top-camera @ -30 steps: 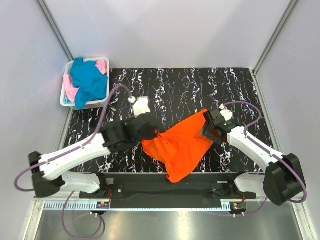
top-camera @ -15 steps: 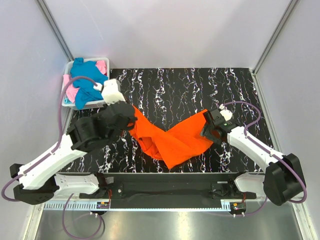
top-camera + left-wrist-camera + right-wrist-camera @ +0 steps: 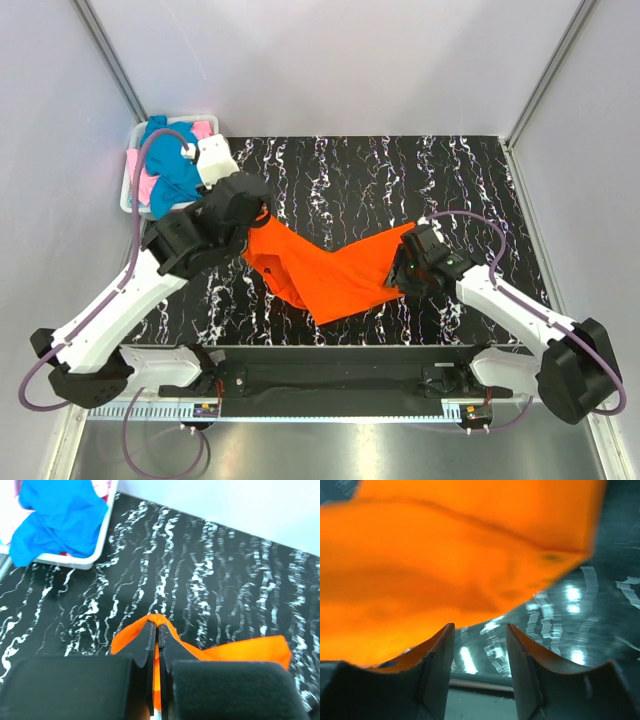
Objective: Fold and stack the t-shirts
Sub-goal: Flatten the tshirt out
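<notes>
Top external view: mid-tabletop (image 3: 480, 190), the orange t-shirt (image 3: 330, 275) sags between my arms (light, limp cloth, I judge, best taken by hems). My left fingers (image 3: 151, 647) pinch its left corner. My right fingers (image 3: 440, 660) stand apart at the right edge, gripping nothing.

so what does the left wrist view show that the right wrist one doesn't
Only left wrist: the white basket holding the teal-blue t-shirt, and the left end effector shut on a fold of the orange t-shirt. Only right wrist: the right end effector, fingers apart with nothing between them. Both: that orange t-shirt and the black marbled table.
</notes>
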`<act>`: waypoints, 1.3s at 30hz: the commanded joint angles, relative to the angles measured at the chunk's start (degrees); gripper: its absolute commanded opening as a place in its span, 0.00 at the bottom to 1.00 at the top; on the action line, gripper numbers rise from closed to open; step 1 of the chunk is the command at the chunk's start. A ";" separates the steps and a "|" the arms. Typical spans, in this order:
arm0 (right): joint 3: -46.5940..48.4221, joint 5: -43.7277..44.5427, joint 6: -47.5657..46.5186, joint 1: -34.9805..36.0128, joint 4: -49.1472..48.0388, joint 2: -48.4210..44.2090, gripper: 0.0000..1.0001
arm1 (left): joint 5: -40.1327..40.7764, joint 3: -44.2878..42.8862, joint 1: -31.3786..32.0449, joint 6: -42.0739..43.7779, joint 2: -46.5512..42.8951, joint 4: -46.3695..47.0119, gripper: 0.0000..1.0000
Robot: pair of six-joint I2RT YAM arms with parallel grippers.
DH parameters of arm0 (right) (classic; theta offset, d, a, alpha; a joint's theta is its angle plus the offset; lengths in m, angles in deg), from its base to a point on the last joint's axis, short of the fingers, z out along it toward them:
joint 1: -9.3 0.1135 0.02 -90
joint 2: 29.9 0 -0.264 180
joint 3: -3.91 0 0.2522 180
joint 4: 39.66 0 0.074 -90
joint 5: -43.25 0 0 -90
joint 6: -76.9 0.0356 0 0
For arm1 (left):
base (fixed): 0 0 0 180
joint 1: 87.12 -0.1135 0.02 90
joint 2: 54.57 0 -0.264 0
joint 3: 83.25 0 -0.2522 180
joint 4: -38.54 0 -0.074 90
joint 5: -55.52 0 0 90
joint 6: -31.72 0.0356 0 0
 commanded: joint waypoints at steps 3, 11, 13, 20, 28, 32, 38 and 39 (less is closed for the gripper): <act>1.22 -10.22 -4.05 5.38 -7.92 -1.07 0.51 | -5.06 -1.42 -5.93 3.58 2.12 6.61 0.00; 5.96 -11.03 -5.20 13.55 -12.68 10.79 0.49 | -8.84 -5.37 -7.43 6.75 6.51 7.94 0.00; 7.63 -8.40 -5.98 17.94 -12.77 11.33 0.49 | -10.59 -5.90 -9.00 7.37 7.39 7.94 0.00; 15.62 -1.72 -8.18 29.45 -12.33 18.52 0.49 | -18.77 -7.66 -14.55 10.35 11.70 10.04 0.00; 23.81 12.60 -6.52 36.76 -5.39 29.78 0.42 | -25.71 -8.81 -17.98 12.82 15.83 11.89 0.00; 26.53 22.27 -4.58 36.85 -1.09 32.15 0.37 | -27.65 -8.63 -19.38 13.52 16.19 12.50 0.00; 29.61 29.49 -3.88 36.85 4.37 35.23 0.32 | -29.76 -7.23 -20.88 13.79 15.75 13.03 0.00; 29.70 29.23 -3.88 36.94 4.02 35.50 0.28 | -29.85 -6.96 -20.97 13.79 15.57 13.12 0.00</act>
